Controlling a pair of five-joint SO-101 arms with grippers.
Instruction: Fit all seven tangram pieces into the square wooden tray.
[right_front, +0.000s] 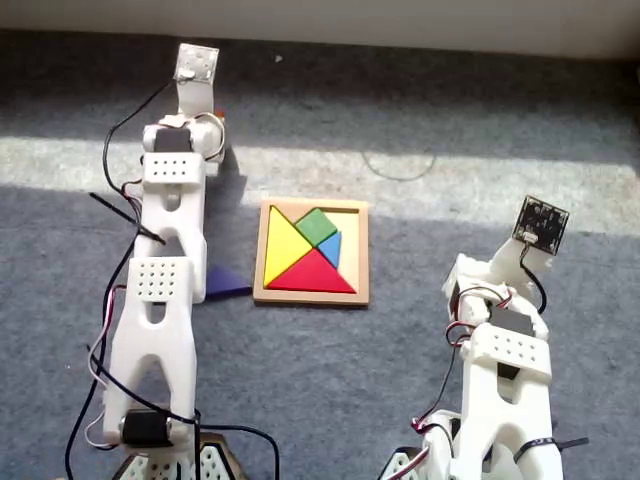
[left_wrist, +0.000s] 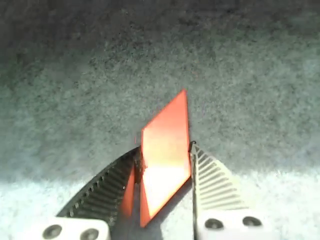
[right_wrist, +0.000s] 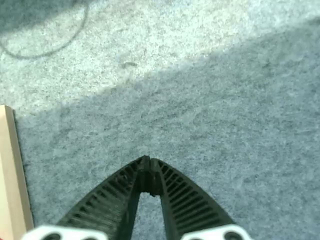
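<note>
**High view**
- Square wooden tray (right_front: 310, 297): flat on the grey felt-covered table (right_front: 420, 350), between the two arms
- In the tray, packed edge to edge: large yellow triangle (right_front: 282, 245), large red triangle (right_front: 310, 272), green square (right_front: 316, 226), small blue triangle (right_front: 331, 248). The strip along the tray's right side is bare wood
- Purple piece (right_front: 228, 281): on the table just beside the tray's left edge, partly under the white left arm (right_front: 165, 250)
- Left arm: stretched away past the tray's far left corner
- White right arm (right_front: 505, 350): near the right of the tray, apart from it
- Faint curved line (right_front: 400, 165): on the table beyond the tray

**Left wrist view**
- Left pincer (left_wrist: 165, 150): black ribbed fingers pinching an orange parallelogram piece (left_wrist: 165, 155) by its two long edges, above the felt

**Right wrist view**
- Right pincer (right_wrist: 148, 161): fingers pressed together at the tips, holding nothing, over the felt
- The tray's pale wooden edge lies off to one side, apart from the pincer
</note>
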